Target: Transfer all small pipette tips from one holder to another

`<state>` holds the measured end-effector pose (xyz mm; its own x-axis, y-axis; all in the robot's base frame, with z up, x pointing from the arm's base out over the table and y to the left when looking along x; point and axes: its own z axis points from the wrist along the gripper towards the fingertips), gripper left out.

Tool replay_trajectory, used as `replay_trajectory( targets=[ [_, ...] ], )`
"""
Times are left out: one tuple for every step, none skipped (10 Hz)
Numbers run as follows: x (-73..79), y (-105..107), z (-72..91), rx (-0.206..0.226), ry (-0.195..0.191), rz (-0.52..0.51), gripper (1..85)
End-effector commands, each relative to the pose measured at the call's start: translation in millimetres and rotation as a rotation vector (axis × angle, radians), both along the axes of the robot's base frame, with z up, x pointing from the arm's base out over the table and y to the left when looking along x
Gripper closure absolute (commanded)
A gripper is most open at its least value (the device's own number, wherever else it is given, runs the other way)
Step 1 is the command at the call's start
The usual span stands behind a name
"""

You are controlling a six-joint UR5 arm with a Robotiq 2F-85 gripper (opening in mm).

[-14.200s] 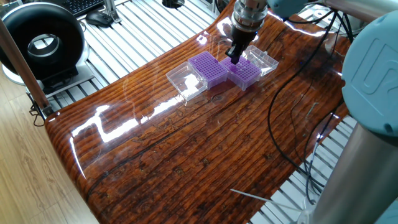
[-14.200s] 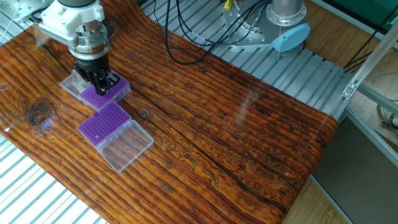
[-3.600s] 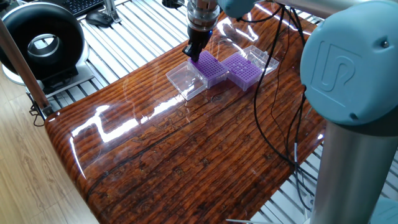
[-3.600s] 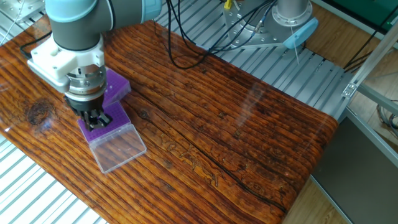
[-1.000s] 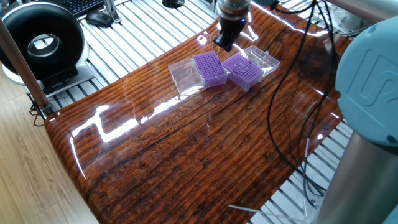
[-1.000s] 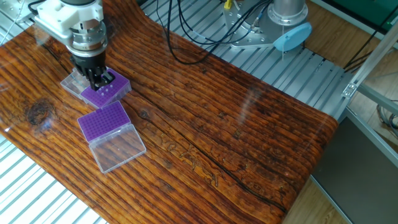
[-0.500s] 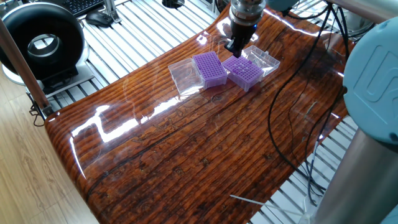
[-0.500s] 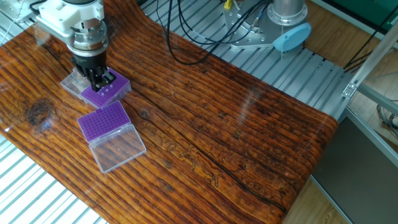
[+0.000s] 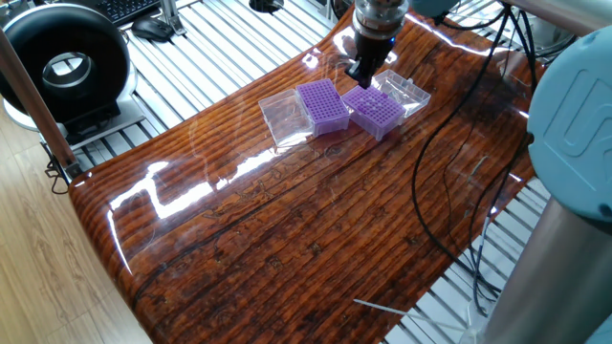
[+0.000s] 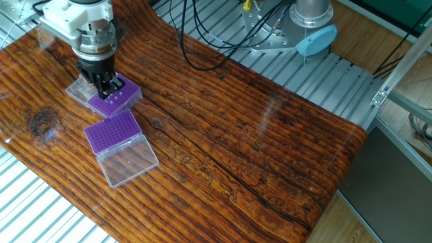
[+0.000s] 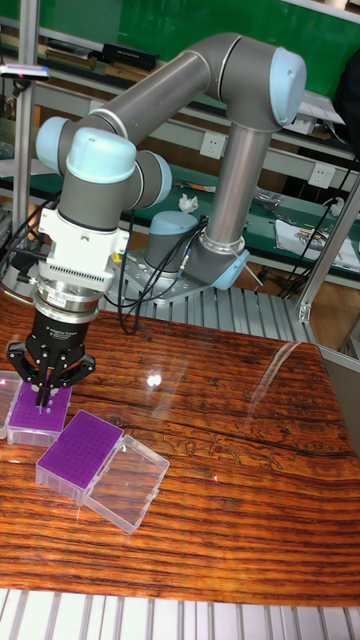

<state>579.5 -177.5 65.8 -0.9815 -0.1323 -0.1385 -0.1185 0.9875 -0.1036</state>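
Note:
Two purple grid racks lie side by side on the wooden table. My gripper (image 9: 362, 75) (image 10: 108, 88) (image 11: 44, 398) points straight down onto the far rack (image 9: 375, 109) (image 10: 117, 100) (image 11: 38, 414), its fingertips drawn together at the rack's top. Several pale dots, the small pipette tips (image 10: 115, 97), show in that rack's holes beside the fingers. I cannot tell whether a tip sits between the fingertips. The other rack (image 9: 323, 105) (image 10: 112, 129) (image 11: 80, 455) lies apart from the gripper, and no tips can be made out in it.
A clear lid (image 9: 285, 118) (image 10: 129, 160) (image 11: 128, 484) hangs open off the near rack, and another clear lid (image 9: 407, 90) (image 10: 79, 91) off the far one. Black cables (image 9: 430, 143) trail over the table's right side. A black round device (image 9: 65, 67) stands off the table at left.
Over the last second the gripper rose a little over the far rack as it closed; 3.6 s ago it stood over the other rack. Nothing has moved in the last half second.

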Motion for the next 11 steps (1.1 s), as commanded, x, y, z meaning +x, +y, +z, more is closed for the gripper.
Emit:
replay_trajectory(
  targets=[
    [1.5, 0.6, 1.6, 0.02, -0.01, -0.002, 84.7],
    [2.2, 0.0, 2.8, 0.029, -0.015, 0.001, 84.7],
    [1.5, -1.1, 4.5, 0.035, -0.012, 0.001, 84.7],
    [0.8, 0.5, 4.6, 0.045, -0.01, -0.002, 84.7],
    [2.3, 3.1, 4.3, 0.054, -0.016, -0.011, 84.7],
    [3.1, 5.0, 3.6, 0.061, -0.016, -0.025, 84.7],
    [5.1, 7.2, 3.1, 0.069, -0.021, -0.029, 84.7],
    [6.7, 8.0, 3.1, 0.073, -0.026, -0.032, 84.7],
    [7.2, 8.0, 3.1, 0.073, -0.028, -0.035, 84.7],
    [8.0, 9.2, 3.2, 0.078, -0.031, -0.036, 84.7],
    [9.2, 10.2, 3.3, 0.084, -0.035, -0.039, 84.7]
  ],
)
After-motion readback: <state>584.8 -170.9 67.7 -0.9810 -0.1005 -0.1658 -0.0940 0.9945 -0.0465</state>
